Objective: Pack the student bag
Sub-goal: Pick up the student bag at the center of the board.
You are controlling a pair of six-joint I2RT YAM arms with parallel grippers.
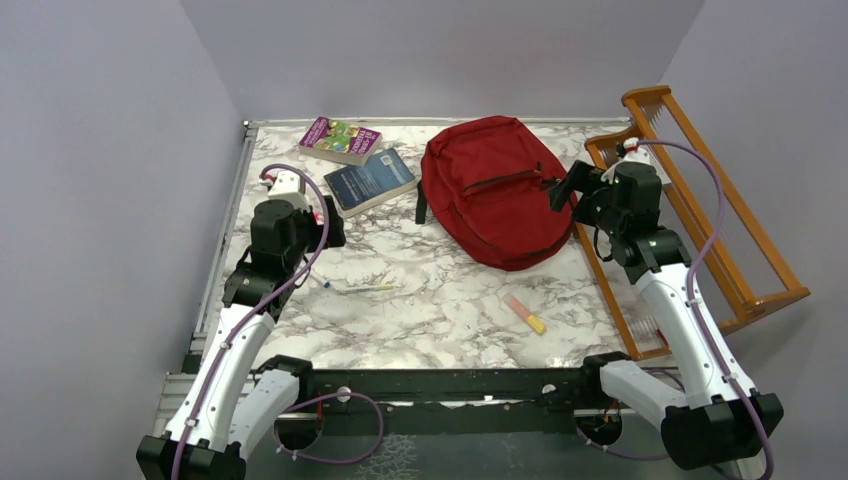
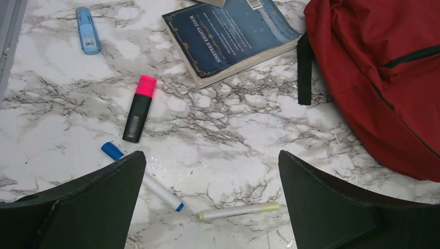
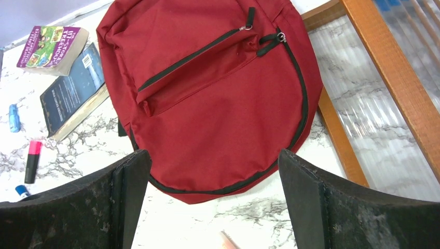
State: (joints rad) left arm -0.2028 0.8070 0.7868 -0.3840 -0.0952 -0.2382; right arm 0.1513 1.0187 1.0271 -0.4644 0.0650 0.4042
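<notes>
left wrist: "nineteen eighty-four" book

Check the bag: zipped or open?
Zipped. The bag lies flat, both black zips closed along all that shows; no lining visible.

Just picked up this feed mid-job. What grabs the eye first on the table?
The red backpack dominates: it lies flat at the far right of the marble table, zips apparently closed, just beyond the open right gripper. Left of it sit a dark blue book and a purple book, with a pink-capped highlighter and loose pens ahead of the open left gripper.
</notes>
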